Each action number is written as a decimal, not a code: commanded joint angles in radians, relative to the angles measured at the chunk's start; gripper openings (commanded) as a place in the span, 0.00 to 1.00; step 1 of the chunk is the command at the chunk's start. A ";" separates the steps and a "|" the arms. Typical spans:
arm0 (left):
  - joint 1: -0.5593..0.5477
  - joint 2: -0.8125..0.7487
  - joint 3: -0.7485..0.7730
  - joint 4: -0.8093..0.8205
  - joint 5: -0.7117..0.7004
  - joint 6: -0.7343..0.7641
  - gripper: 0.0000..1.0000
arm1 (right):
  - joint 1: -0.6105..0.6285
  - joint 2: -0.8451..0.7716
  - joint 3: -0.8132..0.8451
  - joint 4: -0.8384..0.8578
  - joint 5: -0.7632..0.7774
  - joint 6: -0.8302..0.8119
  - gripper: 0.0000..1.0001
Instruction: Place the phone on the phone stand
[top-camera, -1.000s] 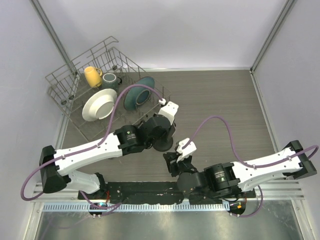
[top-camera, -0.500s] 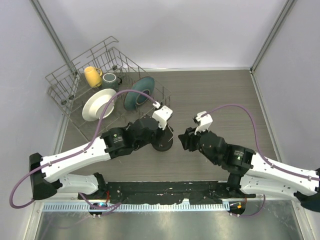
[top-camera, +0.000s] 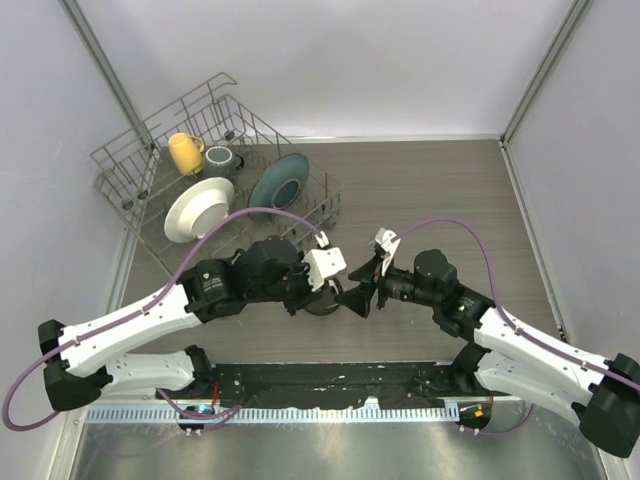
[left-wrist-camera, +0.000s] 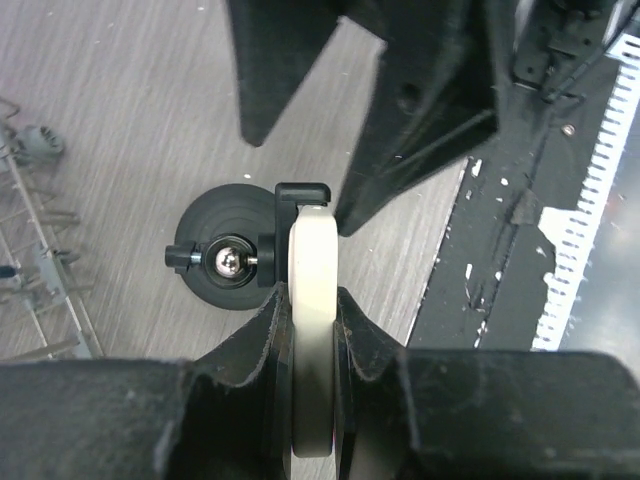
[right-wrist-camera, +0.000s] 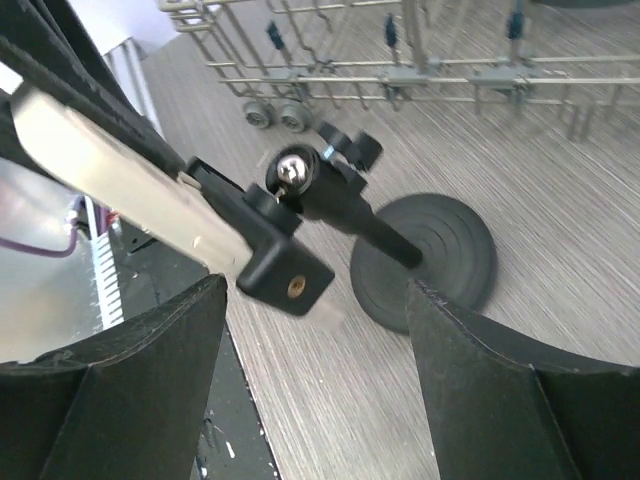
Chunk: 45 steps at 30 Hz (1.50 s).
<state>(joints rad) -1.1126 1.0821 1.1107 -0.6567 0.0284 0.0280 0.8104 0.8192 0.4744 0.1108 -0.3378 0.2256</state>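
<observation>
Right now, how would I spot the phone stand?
On the wooden table, look just in front of the wire dish rack. The phone stand is a black disc with a thin post and clamp; the phone at it is pale-edged.

Two white-and-black jointed robot arms, a left arm (top-camera: 140, 320) and a right arm (top-camera: 530, 345); one grey wire dish rack (top-camera: 128, 170); two ceramic mugs in it, one yellow mug (top-camera: 183, 152) and one dark grey-green mug (top-camera: 221, 160); two round dishes, one white dish (top-camera: 198, 208) and one teal dish (top-camera: 278, 182); one flat phone with a pale pinkish-white rim (left-wrist-camera: 313, 260); one black phone stand with a round disc base (left-wrist-camera: 205, 285).
</observation>
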 joint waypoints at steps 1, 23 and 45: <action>0.010 -0.065 -0.003 0.039 0.197 0.148 0.00 | -0.039 0.079 0.058 0.168 -0.251 -0.081 0.76; 0.148 0.180 0.262 -0.169 0.472 0.250 0.00 | -0.063 0.165 0.265 -0.117 -0.392 -0.215 0.50; 0.254 0.029 0.146 0.144 0.332 -0.109 0.71 | -0.063 0.130 0.069 0.268 -0.264 0.001 0.01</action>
<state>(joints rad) -0.8822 1.2686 1.3354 -0.7467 0.4484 0.0906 0.7521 0.9932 0.5907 0.2367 -0.7288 0.1165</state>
